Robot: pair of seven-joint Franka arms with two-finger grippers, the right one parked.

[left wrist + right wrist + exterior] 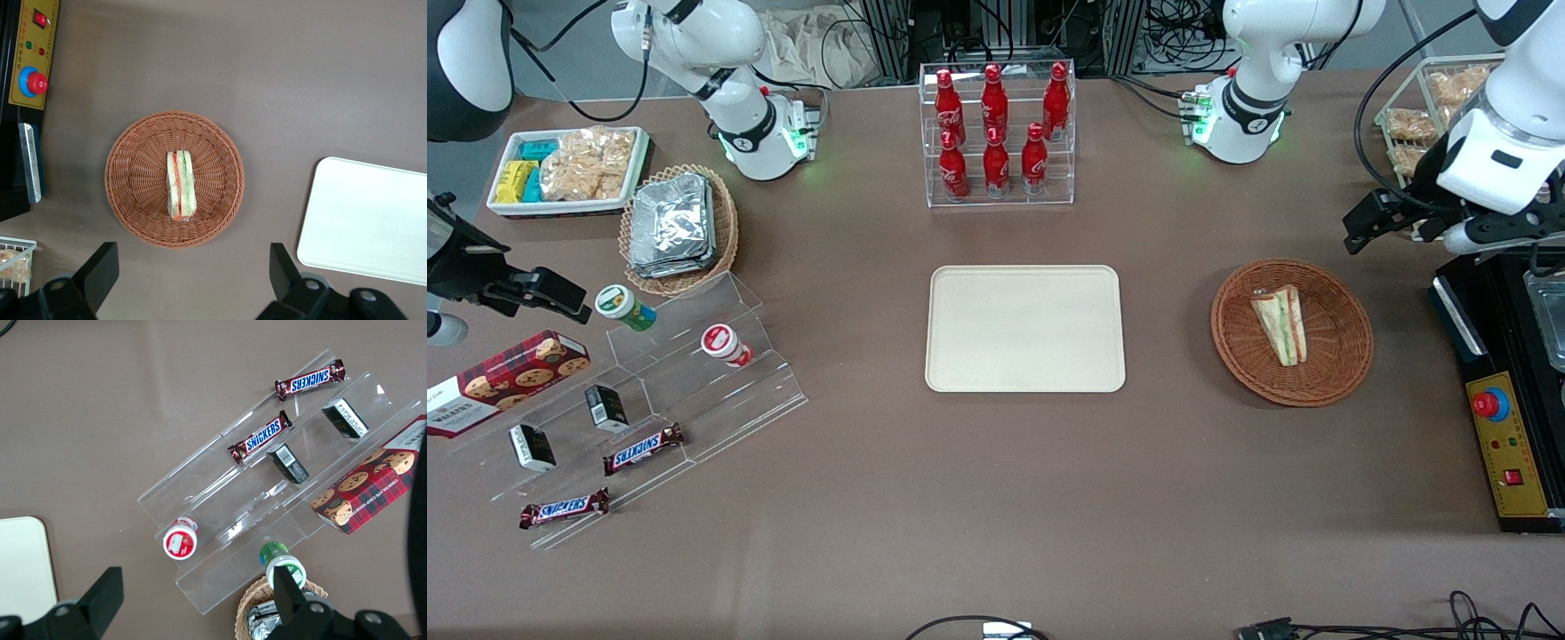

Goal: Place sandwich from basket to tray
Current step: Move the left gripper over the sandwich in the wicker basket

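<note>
Nearest the front camera among the task's things is the basket [1291,332], a round reddish-brown wicker one lying toward the working arm's end of the table. The sandwich [1280,324] lies in its middle, a pale triangular wedge resting on one edge so the green and red-orange filling shows from above; its long axis runs roughly from 12 to 6 o'clock across the basket in the front view. The tray [1024,328], cream-beige with nothing on it, sits at about 9 o'clock from the basket in that view, well apart from it.

Farther from the camera, at about 1 o'clock from the basket, the left gripper [1396,224] hangs high above the table, not over the basket's centre. In the wrist view its two fingers [100,270] stand wide apart with nothing between them, and the sandwich [181,185] and basket [133,200] lie well below.

The sandwich looks light and soft (bread will dent, and layers may slide against each other). My judgement: take it across the two bread faces, near the thick middle of the wedge, so the squeeze presses the layers together rather than splitting them. A gentle closing should do; a hard pinch could crush it, and a grip near the thin tip could let it swing or fall apart.
</note>
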